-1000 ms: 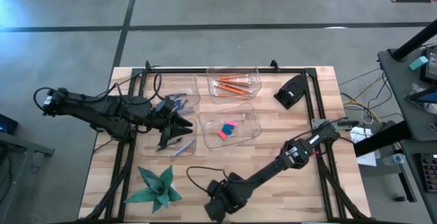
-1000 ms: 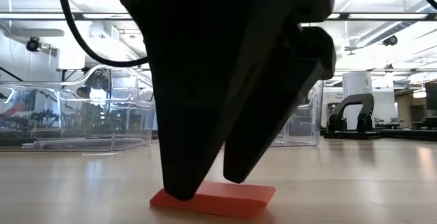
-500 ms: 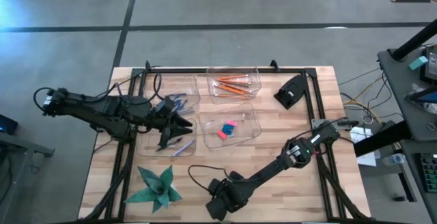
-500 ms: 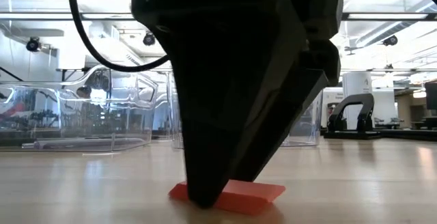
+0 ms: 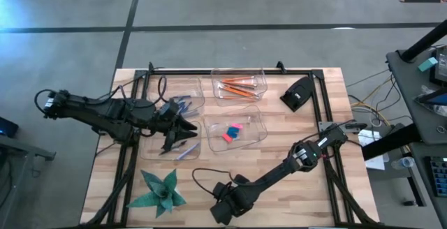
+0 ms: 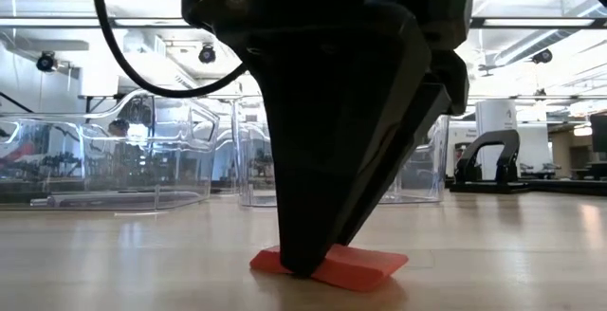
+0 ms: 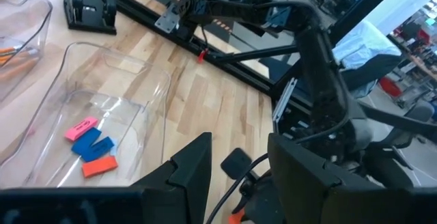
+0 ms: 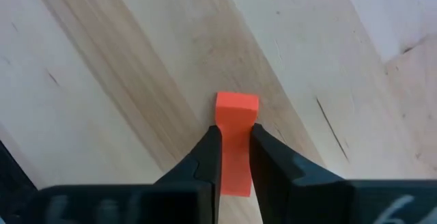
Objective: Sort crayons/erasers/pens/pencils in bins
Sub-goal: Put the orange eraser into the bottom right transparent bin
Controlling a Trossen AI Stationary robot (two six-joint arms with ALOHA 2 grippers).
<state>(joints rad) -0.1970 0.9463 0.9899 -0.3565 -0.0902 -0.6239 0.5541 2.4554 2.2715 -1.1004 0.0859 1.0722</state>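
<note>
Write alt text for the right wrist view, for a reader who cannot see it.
The right gripper has its two dark fingers closed on the sides of a flat orange-red eraser lying on the pale wooden table. The eraser's far end sticks out past the fingertips, and nothing else shows on the wood.

A green paper star [image 5: 162,191] lies on the wooden counter [image 5: 328,114] near its front left corner; a black stand [image 5: 299,93] sits near the far right corner
</note>
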